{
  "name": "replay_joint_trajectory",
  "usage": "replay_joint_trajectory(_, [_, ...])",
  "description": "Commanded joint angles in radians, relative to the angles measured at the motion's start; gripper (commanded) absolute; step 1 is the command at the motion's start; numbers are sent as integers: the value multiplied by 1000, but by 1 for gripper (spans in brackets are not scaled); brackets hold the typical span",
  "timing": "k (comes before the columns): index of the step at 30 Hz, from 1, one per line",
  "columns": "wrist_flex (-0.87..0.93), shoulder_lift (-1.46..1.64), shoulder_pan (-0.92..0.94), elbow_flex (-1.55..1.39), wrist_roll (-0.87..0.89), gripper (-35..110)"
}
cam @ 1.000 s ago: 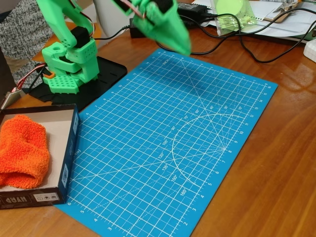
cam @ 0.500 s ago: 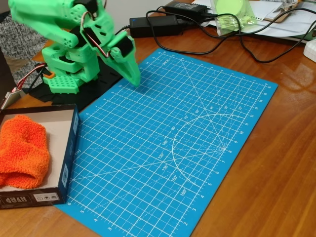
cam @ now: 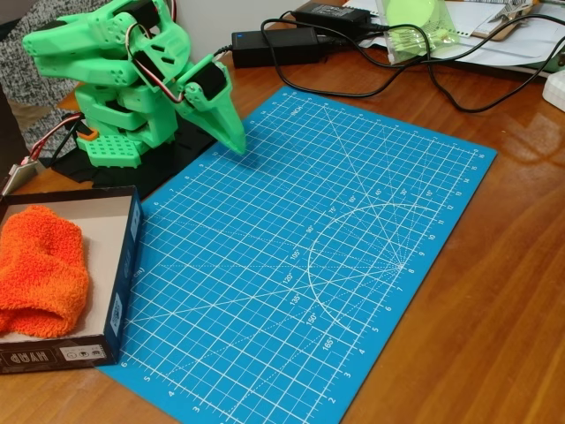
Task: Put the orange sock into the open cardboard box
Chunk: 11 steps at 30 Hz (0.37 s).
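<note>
The orange sock (cam: 40,269) lies as a fuzzy bundle inside the open cardboard box (cam: 124,274) at the lower left of the fixed view, its left part cut off by the frame edge. The box has black outer walls with white print and a white inside. My green gripper (cam: 237,143) is folded down near the arm's base, its tip resting at the top left corner of the blue mat, well away from the box. Its fingers are together with nothing between them.
A blue cutting mat (cam: 327,256) covers the middle of the wooden table. The green arm base (cam: 119,132) stands on a black plate at the upper left. Black power bricks and cables (cam: 291,40) and papers lie along the far edge.
The arm has swung down and back from high above the mat's far edge to a folded pose by its base. The sock has stayed in the box.
</note>
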<state>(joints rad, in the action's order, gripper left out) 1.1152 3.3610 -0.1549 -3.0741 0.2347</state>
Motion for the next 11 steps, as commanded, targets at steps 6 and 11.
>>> replay_joint_trajectory(6, [17,20,0,-2,18,0])
replay_joint_trajectory(11, [17,20,18,-2,25,0])
